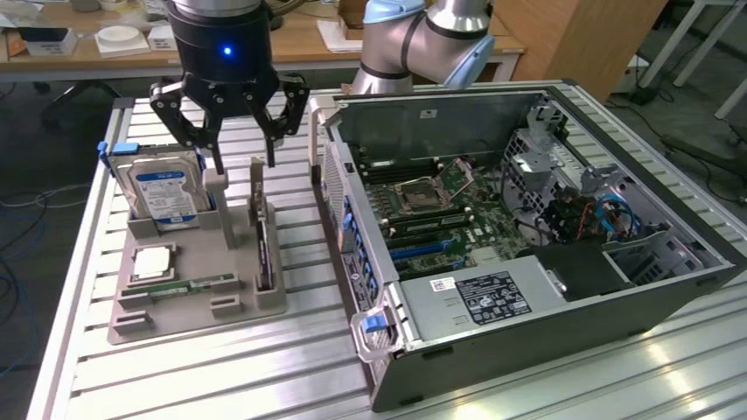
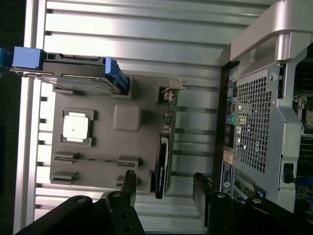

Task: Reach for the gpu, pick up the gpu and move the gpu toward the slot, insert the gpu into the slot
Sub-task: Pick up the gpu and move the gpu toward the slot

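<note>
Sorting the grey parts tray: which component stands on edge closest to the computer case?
The thin dark graphics card; the silver blue-labelled hard drive stands farther away, and the square processor chip lies flat.

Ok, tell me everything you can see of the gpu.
The gpu is a thin dark card standing on its long edge in a groove of the grey holder tray, on the side nearest the open computer case. It is seen edge-on, so its fan face is not clear. A pale metal bracket rises at the end farther from the exterior camera. The tray alone touches it; the open end effector hangs above it, not gripping.
</note>
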Available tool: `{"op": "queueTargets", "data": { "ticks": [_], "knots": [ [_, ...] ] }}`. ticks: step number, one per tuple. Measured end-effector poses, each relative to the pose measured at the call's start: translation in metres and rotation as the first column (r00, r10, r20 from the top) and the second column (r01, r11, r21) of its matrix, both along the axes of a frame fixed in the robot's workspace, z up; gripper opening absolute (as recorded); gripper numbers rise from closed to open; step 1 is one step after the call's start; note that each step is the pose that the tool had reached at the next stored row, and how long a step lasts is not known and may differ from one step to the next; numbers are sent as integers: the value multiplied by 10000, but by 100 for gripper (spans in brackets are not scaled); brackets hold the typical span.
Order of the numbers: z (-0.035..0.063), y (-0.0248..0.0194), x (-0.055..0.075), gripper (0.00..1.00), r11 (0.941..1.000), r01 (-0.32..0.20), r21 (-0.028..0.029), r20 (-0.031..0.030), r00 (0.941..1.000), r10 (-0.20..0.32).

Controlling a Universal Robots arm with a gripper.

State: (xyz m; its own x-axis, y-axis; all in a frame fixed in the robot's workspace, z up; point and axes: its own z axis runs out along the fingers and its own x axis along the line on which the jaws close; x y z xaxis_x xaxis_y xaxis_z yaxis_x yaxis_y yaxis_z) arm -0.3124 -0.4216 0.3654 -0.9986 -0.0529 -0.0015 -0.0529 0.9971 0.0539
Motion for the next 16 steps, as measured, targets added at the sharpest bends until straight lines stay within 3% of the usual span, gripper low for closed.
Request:
{"op": "queueTargets", "data": {
  "ticks": [16],
  "knots": [
    [-93, -47, -1, 59, 10000, 2, 10, -27, 10000, -2]
  ]
}}
